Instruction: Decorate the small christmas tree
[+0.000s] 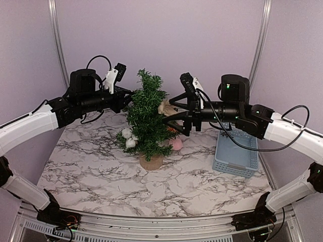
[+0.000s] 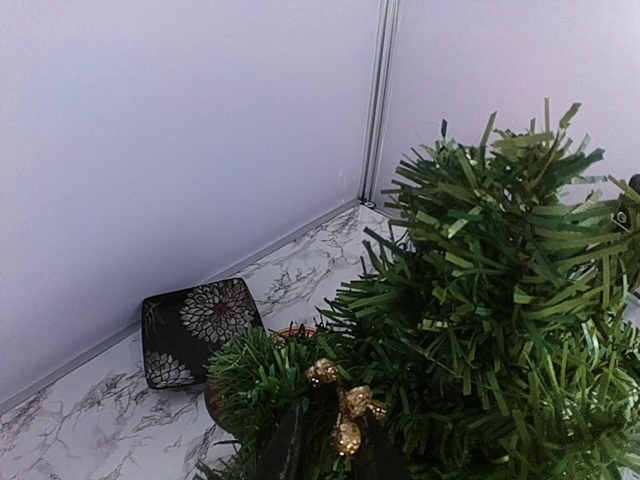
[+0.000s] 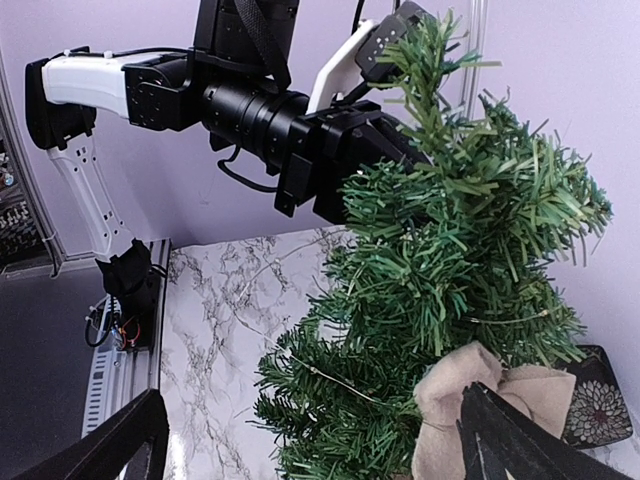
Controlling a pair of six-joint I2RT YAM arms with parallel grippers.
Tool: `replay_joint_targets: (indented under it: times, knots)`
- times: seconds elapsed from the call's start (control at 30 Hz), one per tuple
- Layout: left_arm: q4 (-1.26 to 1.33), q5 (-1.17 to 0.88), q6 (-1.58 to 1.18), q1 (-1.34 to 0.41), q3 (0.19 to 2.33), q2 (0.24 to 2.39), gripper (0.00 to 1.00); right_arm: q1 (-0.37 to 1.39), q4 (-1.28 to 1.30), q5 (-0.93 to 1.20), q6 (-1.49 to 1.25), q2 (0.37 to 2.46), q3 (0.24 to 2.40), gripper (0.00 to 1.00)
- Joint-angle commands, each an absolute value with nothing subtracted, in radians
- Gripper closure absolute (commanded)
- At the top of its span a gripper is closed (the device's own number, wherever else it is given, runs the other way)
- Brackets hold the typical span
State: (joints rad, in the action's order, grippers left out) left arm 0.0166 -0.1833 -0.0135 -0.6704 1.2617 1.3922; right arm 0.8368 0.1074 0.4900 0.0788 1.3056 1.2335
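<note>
The small christmas tree (image 1: 146, 113) stands upright on its round tan base (image 1: 151, 162) near the middle of the marbled counter (image 1: 202, 186). Two white balls (image 1: 128, 137) sit in its lower left branches, a burlap bow (image 1: 166, 107) hangs on its right side, and a pink ball (image 1: 175, 144) shows low at its right edge.

The left gripper (image 2: 328, 452) reaches into the upper left branches, its fingers either side of a gold bead cluster (image 2: 345, 405). Whether it grips the cluster, I cannot tell.

The right gripper (image 1: 176, 115) is released, jaws spread wide beside the bow.

A black flower-patterned dish (image 2: 190, 330) lies behind the tree, and a blue basket (image 1: 233, 170) sits to the right.
</note>
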Motion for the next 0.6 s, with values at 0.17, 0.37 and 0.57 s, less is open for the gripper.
replay_joint_targets:
  times: [0.17, 0.37, 0.57]
  knots:
    - [0.002, -0.14, 0.016, -0.675, 1.258, 1.325, 0.63, 0.83, 0.111, 0.471, 0.078, 1.284, 1.267, 0.01]
    - [0.002, -0.118, 0.014, -0.673, 1.232, 1.271, 0.49, 0.799, 0.102, 0.449, 0.062, 1.26, 1.243, 0.01]
    - [0.066, -0.102, -0.046, -0.648, 1.165, 1.198, 0.34, 0.667, 0.056, 0.488, -0.006, 1.201, 1.16, 0.01]
